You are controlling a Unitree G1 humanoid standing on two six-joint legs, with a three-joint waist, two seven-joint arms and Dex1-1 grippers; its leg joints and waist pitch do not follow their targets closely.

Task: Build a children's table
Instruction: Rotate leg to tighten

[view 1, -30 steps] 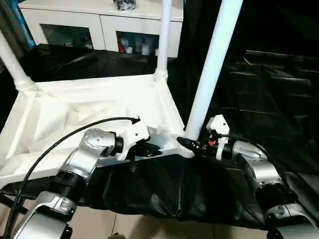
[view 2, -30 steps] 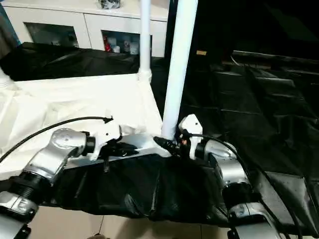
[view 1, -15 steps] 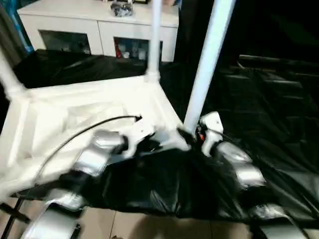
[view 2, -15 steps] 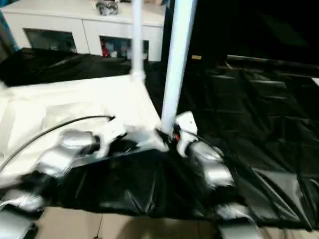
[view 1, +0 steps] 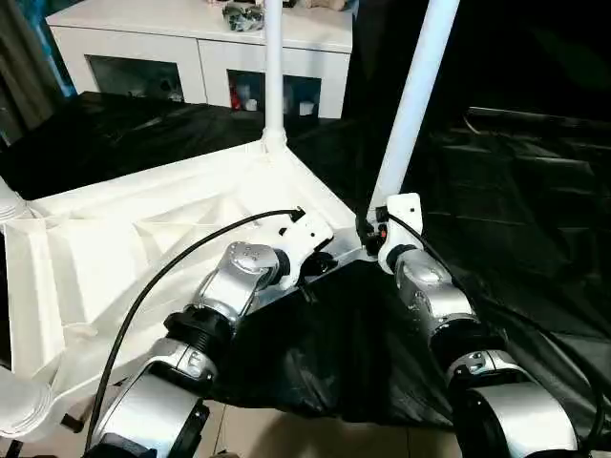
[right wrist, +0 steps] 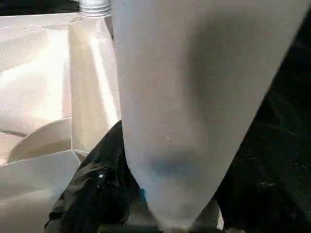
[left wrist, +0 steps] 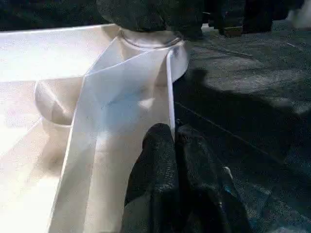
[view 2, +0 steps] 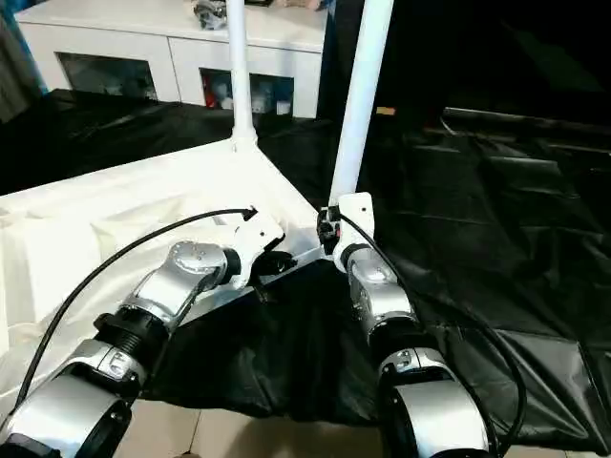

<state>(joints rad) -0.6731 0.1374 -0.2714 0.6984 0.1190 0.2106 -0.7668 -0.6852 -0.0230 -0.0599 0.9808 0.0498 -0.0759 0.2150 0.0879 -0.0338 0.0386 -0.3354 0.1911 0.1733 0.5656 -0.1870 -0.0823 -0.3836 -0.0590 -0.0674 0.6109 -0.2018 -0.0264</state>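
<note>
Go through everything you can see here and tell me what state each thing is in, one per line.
Table top: upside down, ribbed underside up, on the black sheet.
Near leg: upright in the corner socket, right hand closed around its base.
Far leg: upright in its socket.
Left hand: shut, fingers pinching the top's edge rim.
Cabinet: glass doors shut, small items on top.
</note>
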